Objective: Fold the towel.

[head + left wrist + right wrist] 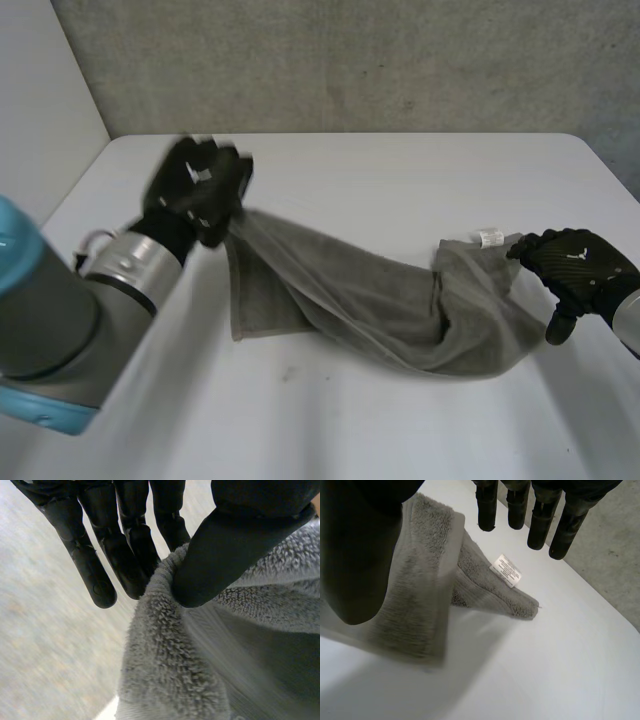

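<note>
Sagging across the white table (400, 170) from left to right, the grey towel (380, 300) is showing itself to be soft, limp terry: light, thick enough to bunch, grippy rather than slippery, and not fragile. It is lying as a loose, twisted band. Its left part is doubled into a flap, its middle is drooping toward the near edge, and its rumpled right end is carrying a white label (490, 238) at the far corner. The left hand (195, 190) is pinching the left end between thumb and fingers and holding it raised. The right hand (580, 265) is sitting at the right end, fingers straight and spread above the labelled corner, thumb lying against the hem, seemingly clasping nothing. Corners and hems are looking like the best holds; a grip on the middle would probably just let it slump.
</note>
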